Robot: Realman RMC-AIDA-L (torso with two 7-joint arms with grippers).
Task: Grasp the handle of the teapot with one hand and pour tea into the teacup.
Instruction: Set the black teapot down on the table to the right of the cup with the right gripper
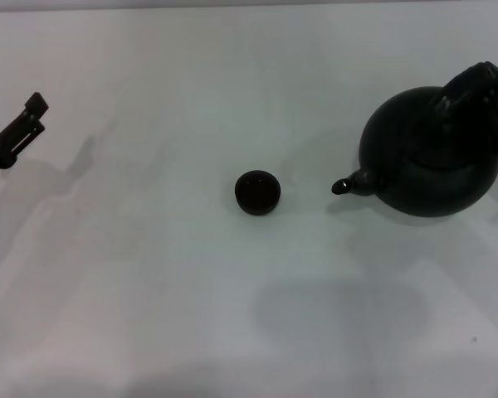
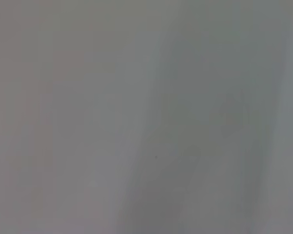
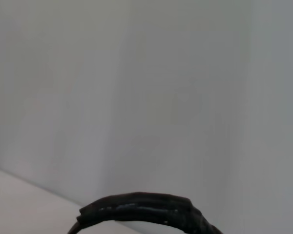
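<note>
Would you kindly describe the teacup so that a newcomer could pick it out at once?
Start at the big black teapot on the right of the white table. Its spout points to the teacup near the table's middle: a tiny, low, round dark bowl, far smaller than the pot.

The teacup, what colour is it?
Very dark brown-black teacup, seen best in the head view.

A: Bright, even light washes the white desk; soft shadows spread below the teapot and beside the left gripper.

B: The left wrist view is a featureless grey blur; the handle looks soft.
</note>
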